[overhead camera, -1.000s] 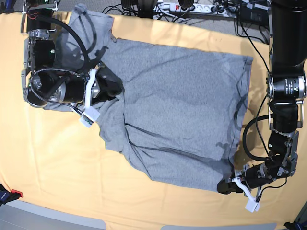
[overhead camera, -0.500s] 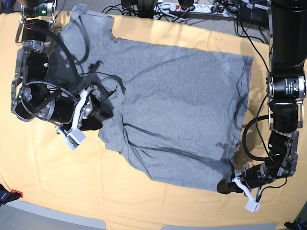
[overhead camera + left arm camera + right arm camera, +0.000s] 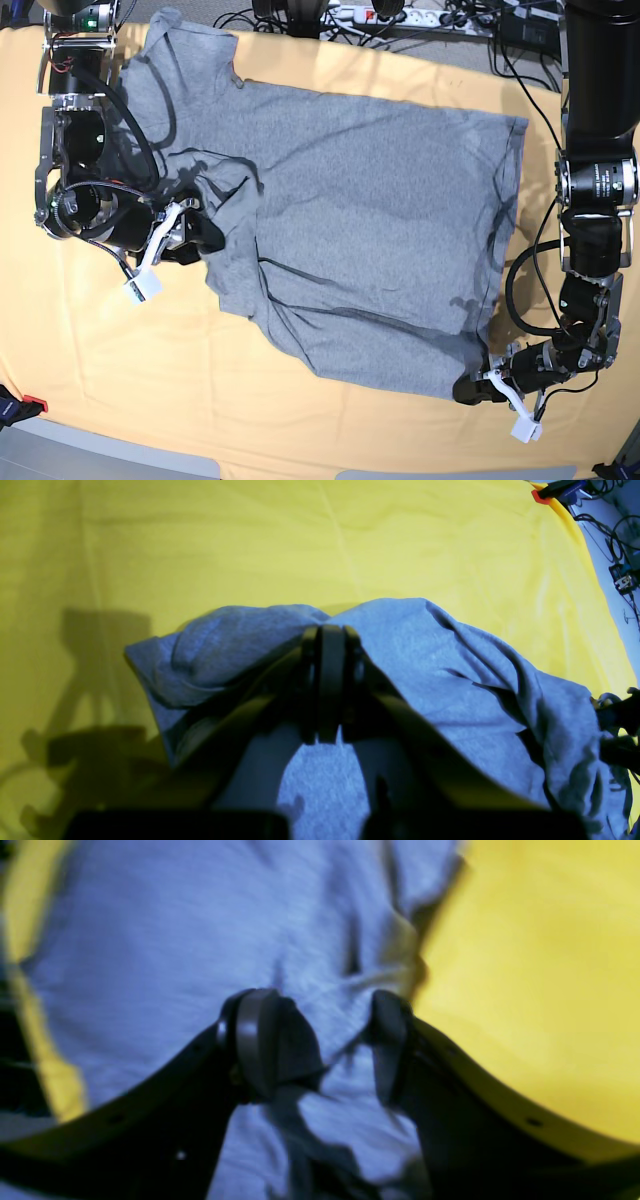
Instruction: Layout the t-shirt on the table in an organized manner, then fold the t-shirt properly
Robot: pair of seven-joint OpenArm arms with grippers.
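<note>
The heather-grey t-shirt (image 3: 370, 230) lies spread on the yellow-orange table (image 3: 100, 380), plain side up, with creases along its left and lower parts. My left gripper (image 3: 468, 388) sits at the shirt's near right corner. In the left wrist view that gripper (image 3: 330, 632) is shut, with a ridge of t-shirt (image 3: 450, 680) cloth pinched between its tips. My right gripper (image 3: 203, 233) is at the shirt's left edge. In the right wrist view it (image 3: 322, 1040) stands open, its fingers (image 3: 255, 1040) apart over wrinkled t-shirt (image 3: 150, 940) beside bare table (image 3: 540, 965).
A power strip and cables (image 3: 350, 14) run behind the table's far edge. A small red and black object (image 3: 20, 408) sits at the front left corner. The table's front edge (image 3: 120, 455) runs along the bottom.
My right gripper has slid left and down from the shirt's body to its left edge, and its jaws have spread. The cloth there has shifted slightly. The left arm has not moved.
</note>
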